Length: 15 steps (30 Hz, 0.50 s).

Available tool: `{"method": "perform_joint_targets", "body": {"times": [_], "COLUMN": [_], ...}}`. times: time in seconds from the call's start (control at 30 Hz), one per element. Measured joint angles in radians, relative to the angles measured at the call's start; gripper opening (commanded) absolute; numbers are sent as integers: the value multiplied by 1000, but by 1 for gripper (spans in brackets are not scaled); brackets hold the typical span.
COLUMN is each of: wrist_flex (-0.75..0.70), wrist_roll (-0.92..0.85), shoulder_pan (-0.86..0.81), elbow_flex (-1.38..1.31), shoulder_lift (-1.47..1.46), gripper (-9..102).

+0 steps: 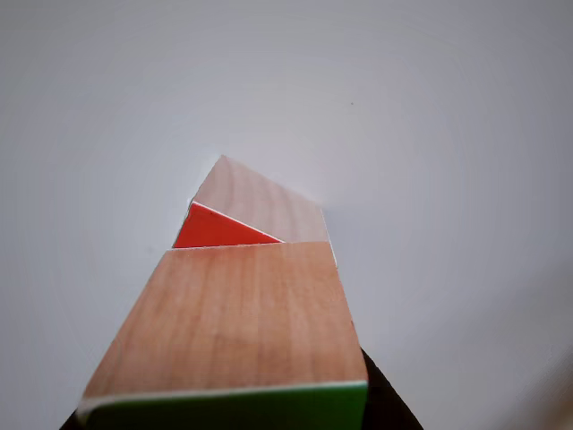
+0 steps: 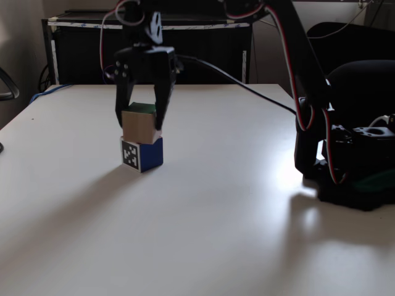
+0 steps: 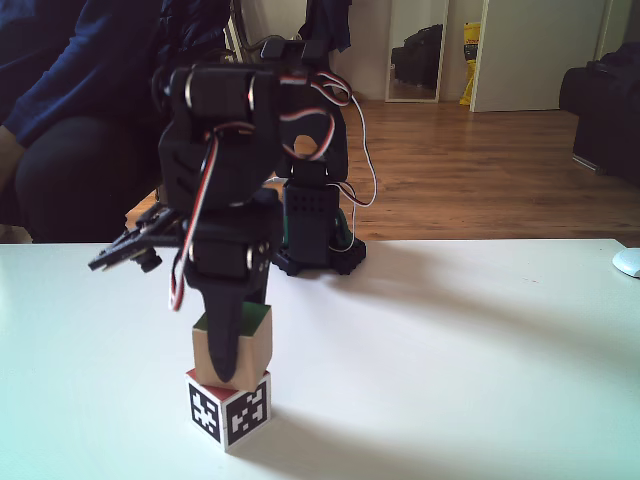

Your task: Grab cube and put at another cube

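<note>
While the close other view looks down along the cube (image 1: 235, 313), its grained wood face runs to a green edge at the bottom, and another cube (image 1: 226, 231) peeks out beyond it with a red-orange wedge. Over to a fixed view — the gripper (image 2: 142, 126) is opening its jaws at the cube's (image 2: 139, 124) sides, resting it on another cube (image 2: 144, 153) on the white table (image 2: 222, 209). From the other fixed view it sits slightly skewed on top. Rigid, light-looking wood with smooth faces — flat opposite sides are the sensible hold
</note>
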<state>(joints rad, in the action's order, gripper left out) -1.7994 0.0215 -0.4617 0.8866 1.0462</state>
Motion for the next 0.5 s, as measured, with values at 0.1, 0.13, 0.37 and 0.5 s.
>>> {"method": "perform_joint_targets", "body": {"times": [0.1,0.13,0.37,0.5], "wrist_flex": [0,0,0,-3], "wrist_roll": [3,3,8,12], "shoulder_pan": [-2,0,2,25], "elbow_flex": [-3,-3,-5,-3], "shoulder_lift": [2,0,2,41], "gripper": [35,36,38,38]}}
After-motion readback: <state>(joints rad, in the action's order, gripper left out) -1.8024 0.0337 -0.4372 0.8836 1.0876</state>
